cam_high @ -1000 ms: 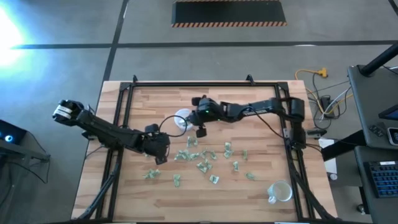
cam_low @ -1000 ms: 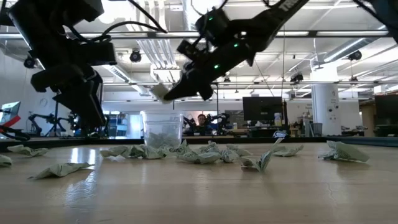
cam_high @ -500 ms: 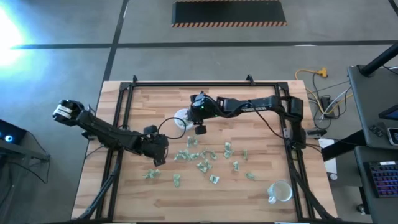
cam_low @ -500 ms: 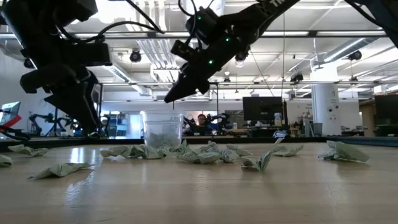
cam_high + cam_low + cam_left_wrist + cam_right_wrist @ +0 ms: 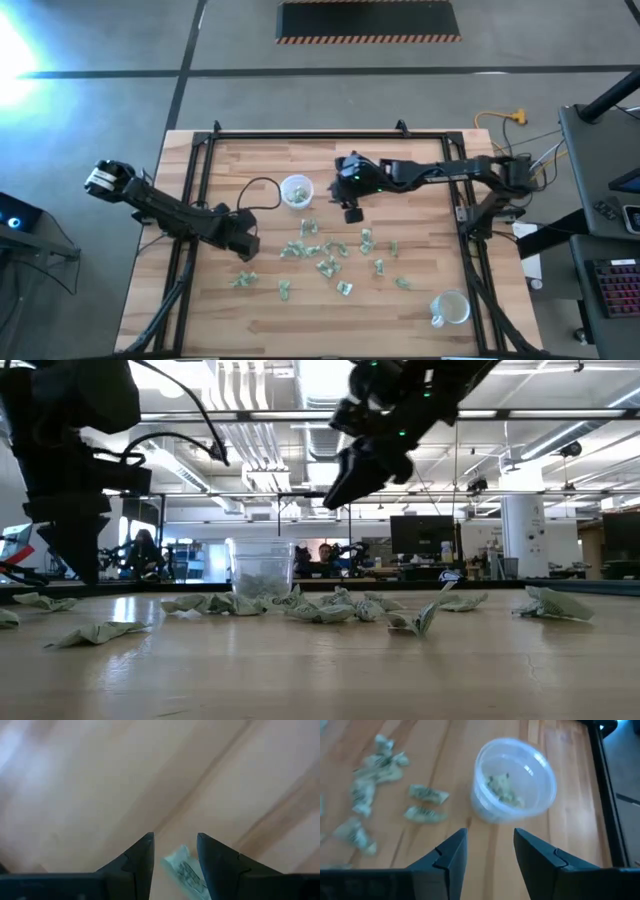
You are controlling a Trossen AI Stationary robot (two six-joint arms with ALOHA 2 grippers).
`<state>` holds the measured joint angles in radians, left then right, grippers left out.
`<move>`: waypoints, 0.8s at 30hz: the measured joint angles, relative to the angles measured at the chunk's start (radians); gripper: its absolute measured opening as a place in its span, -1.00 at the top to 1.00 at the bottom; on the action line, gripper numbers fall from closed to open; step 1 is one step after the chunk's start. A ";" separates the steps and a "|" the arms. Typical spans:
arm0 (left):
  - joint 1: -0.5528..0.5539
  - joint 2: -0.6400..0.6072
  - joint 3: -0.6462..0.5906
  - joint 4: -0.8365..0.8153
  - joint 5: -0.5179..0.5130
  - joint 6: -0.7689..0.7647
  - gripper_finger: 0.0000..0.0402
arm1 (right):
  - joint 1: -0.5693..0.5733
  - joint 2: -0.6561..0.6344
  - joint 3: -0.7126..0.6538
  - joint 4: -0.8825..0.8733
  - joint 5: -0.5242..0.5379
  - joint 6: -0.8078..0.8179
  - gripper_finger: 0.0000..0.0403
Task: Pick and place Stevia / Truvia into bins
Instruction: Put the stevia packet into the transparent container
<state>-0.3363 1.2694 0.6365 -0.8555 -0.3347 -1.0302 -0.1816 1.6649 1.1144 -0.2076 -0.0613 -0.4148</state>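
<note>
Right gripper (image 5: pixel 350 212) gapes empty near the cup (image 5: pixel 295 191); left gripper (image 5: pixel 174 854), parted, hovers over a sachet (image 5: pixel 184 871), probably crumpled, so the pinch could slip.

Translucent cup (image 5: pixel 262 567) behind crumpled sachets (image 5: pixel 322 606) on wooden table (image 5: pixel 330 670), right hand (image 5: pixel 345 480) raised above

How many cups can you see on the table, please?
2. One cup stands near the table's middle, beside the right gripper, with sachets inside. The other cup stands at the near right corner. None seem hidden.
</note>
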 joint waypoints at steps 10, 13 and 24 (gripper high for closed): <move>0.000 0.040 -0.005 0.000 0.099 -0.045 0.34 | 0.023 -0.234 -0.291 0.131 0.000 0.055 0.26; 0.000 0.087 -0.005 0.001 0.130 -0.037 0.34 | 0.025 -0.292 -0.340 0.163 0.000 0.060 0.28; 0.000 0.155 0.027 0.005 0.146 0.070 0.62 | 0.039 -0.408 -0.378 0.170 0.001 0.071 0.35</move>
<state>-0.3359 1.4246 0.6633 -0.8509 -0.1883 -0.9604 -0.1430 1.2564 0.7369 -0.0371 -0.0603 -0.3435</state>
